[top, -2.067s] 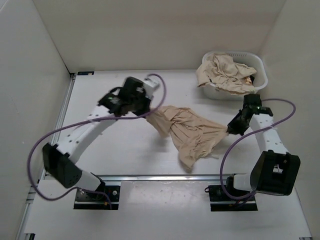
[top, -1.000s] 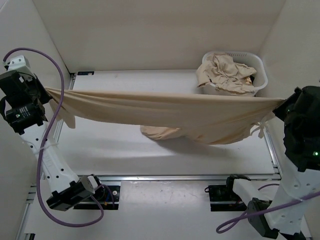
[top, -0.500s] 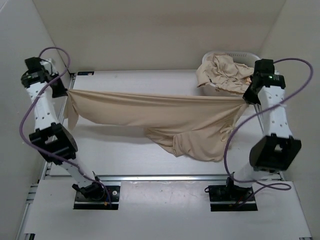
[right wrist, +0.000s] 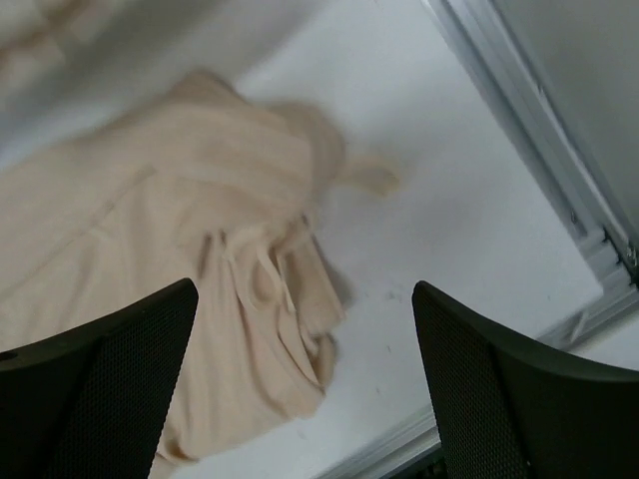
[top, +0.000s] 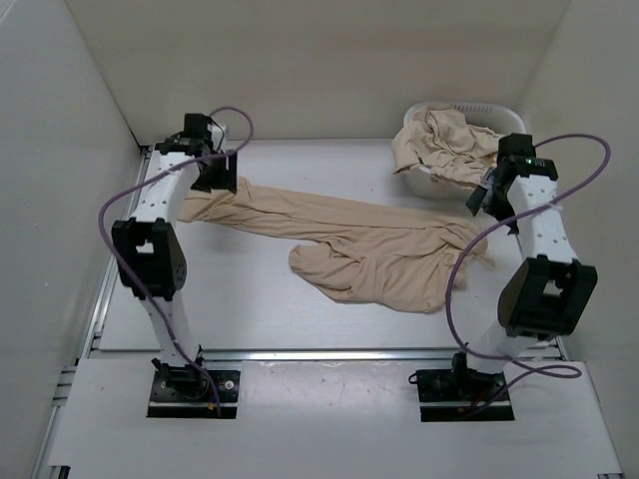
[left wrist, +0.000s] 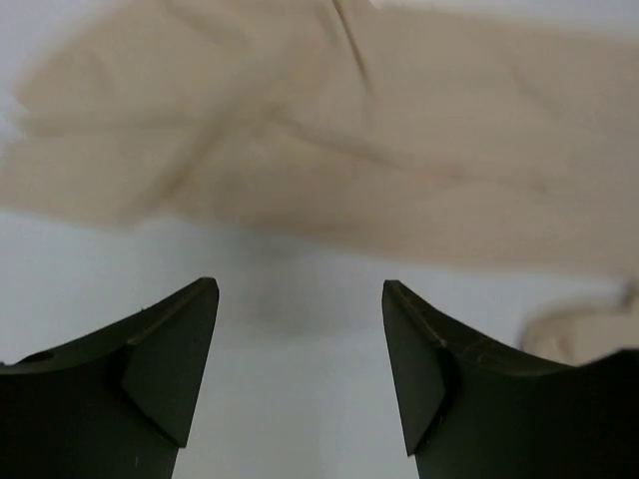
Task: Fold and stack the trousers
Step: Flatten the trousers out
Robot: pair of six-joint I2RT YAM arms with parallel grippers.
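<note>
Nearest the arm bases is a strip of bare table (top: 250, 299). Beyond it, mid-table, the trousers (top: 389, 254) now lie on the surface. Half a second ago they hung as a sagging sheet between two raised arms; both grippers are now open and the cloth is laid out. It runs as a long band from the upper left of the top view to right of centre, narrow and fairly straight at the left end and wider at the right. A rumpled lobe bulges toward the near side around centre, so the lay is not yet flat. The left gripper (top: 218, 180) is held up over the far-left end of the band. In its wrist view the fingers are parted with nothing between them, and tan cloth lies just past the tips: let go. The right gripper (top: 486, 200) hangs over the right end, fingers likewise spread and empty. Below it is a bunched end of the trousers with loose ties (right wrist: 262, 274), probably the waist. At the far upper right, the basket (top: 520, 140) holds more crumpled tan trousers (top: 444, 145). No folded stack shows anywhere. My reading is that the spreading step is finished and the cloth released. The centre bulge likely needs smoothing before the first fold, and the task is at an early stage.
</note>
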